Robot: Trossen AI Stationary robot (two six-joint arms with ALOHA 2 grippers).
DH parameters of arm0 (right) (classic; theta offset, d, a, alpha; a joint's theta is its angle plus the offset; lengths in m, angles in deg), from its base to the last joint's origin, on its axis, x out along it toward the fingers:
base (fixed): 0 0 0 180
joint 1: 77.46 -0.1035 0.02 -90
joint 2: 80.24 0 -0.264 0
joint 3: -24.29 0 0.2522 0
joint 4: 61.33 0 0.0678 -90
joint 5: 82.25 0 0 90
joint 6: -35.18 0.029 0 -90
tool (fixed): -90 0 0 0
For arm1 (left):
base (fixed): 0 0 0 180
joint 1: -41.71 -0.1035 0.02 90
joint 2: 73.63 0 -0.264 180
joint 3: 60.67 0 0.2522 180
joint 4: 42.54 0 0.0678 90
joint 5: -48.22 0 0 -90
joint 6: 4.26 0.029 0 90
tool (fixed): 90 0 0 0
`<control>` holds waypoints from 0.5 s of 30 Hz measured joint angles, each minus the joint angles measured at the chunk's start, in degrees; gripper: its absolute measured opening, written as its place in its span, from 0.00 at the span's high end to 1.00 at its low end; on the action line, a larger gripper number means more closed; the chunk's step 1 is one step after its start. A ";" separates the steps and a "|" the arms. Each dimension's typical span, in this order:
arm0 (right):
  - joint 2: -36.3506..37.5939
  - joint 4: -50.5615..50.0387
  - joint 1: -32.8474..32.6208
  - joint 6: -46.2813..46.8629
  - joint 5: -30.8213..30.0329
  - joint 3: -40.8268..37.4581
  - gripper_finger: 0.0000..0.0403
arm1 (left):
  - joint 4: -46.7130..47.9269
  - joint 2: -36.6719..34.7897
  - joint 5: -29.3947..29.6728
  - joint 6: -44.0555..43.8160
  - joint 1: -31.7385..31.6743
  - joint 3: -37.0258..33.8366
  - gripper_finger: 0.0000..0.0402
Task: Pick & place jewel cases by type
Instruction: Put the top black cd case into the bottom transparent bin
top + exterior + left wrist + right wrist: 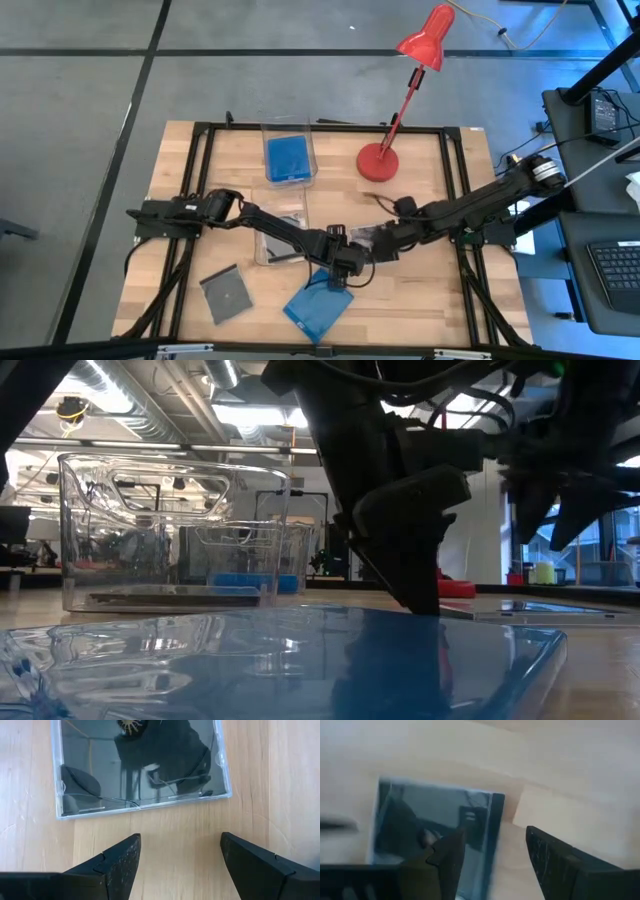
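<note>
Beneath the left hand [180,865], fingers apart, lies a grey case [142,765]; overhead shows part of it.

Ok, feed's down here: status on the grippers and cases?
Both grippers mid-table, jaws open, empty. Grey case flat just ahead of the left. Blue case near front edge. Nothing blocking.

Readable text: none in any view.
Grey jewel case [142,765] ahead of the left pincer [180,865]: reflections only, no print.
Blue jewel case [318,305]: plain face, possibly too small to tell.
Red lamp [400,90]: no marking.
</note>
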 joint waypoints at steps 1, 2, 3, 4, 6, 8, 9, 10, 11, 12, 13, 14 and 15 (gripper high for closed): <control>0.33 -0.44 0.00 -5.90 0.09 0.00 0.48 | 0.06 0.00 0.56 0.10 0.02 0.00 0.32; 0.61 -1.06 0.00 -12.72 0.13 0.00 0.48 | 0.09 0.00 1.48 0.38 0.10 0.00 0.32; 0.77 -1.27 0.00 -16.97 0.78 0.00 0.48 | 0.10 0.00 2.53 0.97 0.19 0.00 0.32; 0.88 -0.96 0.06 -18.08 2.97 -0.02 0.48 | 0.14 -0.03 3.47 1.82 0.29 0.00 0.32; 0.94 0.46 0.04 -19.24 6.48 -0.86 0.48 | 0.44 -0.34 5.70 4.25 0.73 -0.08 0.32; 1.16 5.24 0.04 -20.65 9.25 -2.65 0.48 | 0.67 -0.59 7.58 7.52 1.02 -0.16 0.32; 1.83 9.17 0.04 -21.06 11.00 -4.09 0.48 | 0.89 -0.78 8.85 9.17 1.19 -0.20 0.32; 2.71 13.47 0.10 -21.36 12.74 -5.85 0.48 | 1.13 -0.99 10.39 10.70 1.37 -0.25 0.32; 3.79 18.15 0.19 -21.74 14.23 -8.00 0.48 | 1.57 -1.28 11.81 12.14 1.60 -0.32 0.32; 4.96 22.60 0.22 -21.70 14.47 -10.28 0.48 | 1.75 -1.33 13.05 13.29 1.74 -0.37 0.32; 6.55 26.25 0.22 -20.61 14.44 -12.62 0.48 | 1.75 -1.33 13.78 14.01 1.84 -0.39 0.32; 8.55 29.21 0.20 -19.49 13.59 -14.87 0.48 | 1.77 -1.33 14.63 14.51 1.95 -0.39 0.32; 10.55 31.17 0.20 -18.01 12.07 -16.65 0.48 | 1.91 -1.33 15.40 14.65 1.99 -0.39 0.32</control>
